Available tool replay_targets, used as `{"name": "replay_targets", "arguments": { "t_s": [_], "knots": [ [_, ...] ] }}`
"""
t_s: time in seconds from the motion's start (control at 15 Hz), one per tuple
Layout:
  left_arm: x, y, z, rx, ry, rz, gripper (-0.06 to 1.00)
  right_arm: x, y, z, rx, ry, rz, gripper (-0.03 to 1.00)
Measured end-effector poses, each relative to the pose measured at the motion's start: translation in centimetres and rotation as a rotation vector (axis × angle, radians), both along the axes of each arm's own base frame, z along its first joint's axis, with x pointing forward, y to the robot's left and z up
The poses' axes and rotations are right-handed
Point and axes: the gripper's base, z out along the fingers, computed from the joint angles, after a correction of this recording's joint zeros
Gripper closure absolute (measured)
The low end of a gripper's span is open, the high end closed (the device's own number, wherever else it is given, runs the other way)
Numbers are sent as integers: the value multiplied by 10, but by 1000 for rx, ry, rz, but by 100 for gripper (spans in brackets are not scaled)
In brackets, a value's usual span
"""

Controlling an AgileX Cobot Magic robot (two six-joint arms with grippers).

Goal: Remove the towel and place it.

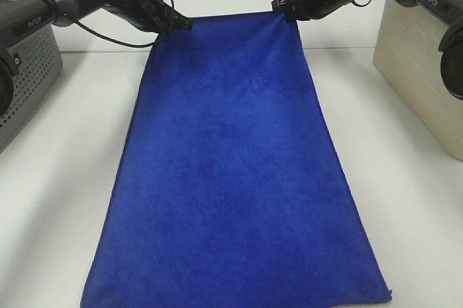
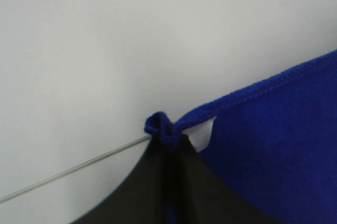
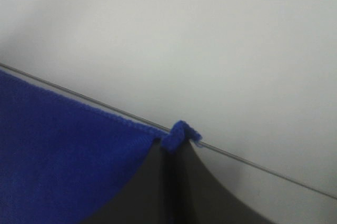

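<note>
Over white surface (image 1: 58,199): my left end effector (image 1: 184,24) and right end effector (image 1: 278,6) each clenched on towel (image 1: 231,178) corner, towel stretched flat.

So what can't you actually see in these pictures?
- Table under the towel: covered, overhead view.
- Towel's near left corner: cut off by the picture's bottom edge, overhead view.
- Tag: blurred and half hidden behind the left pincer, left wrist view.
- Right pincer: only dark blurred fingers show, right wrist view.
</note>
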Motion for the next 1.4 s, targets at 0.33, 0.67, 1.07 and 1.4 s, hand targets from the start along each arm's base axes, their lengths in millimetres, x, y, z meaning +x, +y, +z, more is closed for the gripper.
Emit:
{"name": "replay_targets", "arguments": {
  "t_s": [0.33, 0.67, 1.07, 1.4],
  "knots": [
    [1, -1, -23, 4, 15, 1, 92, 3, -1, -28, -9, 21, -9, 95],
    [4, -2, -22, 17, -34, -3, 92, 4, -1, -40, -10, 19, -22, 95],
    [5, -2, -30, 26, -48, -4, 92, 4, -1, -45, -12, 28, -21, 93],
    [5, -1, -51, 45, -26, -5, 74, 4, -3, -45, -16, 33, -21, 55]
  ]
}}
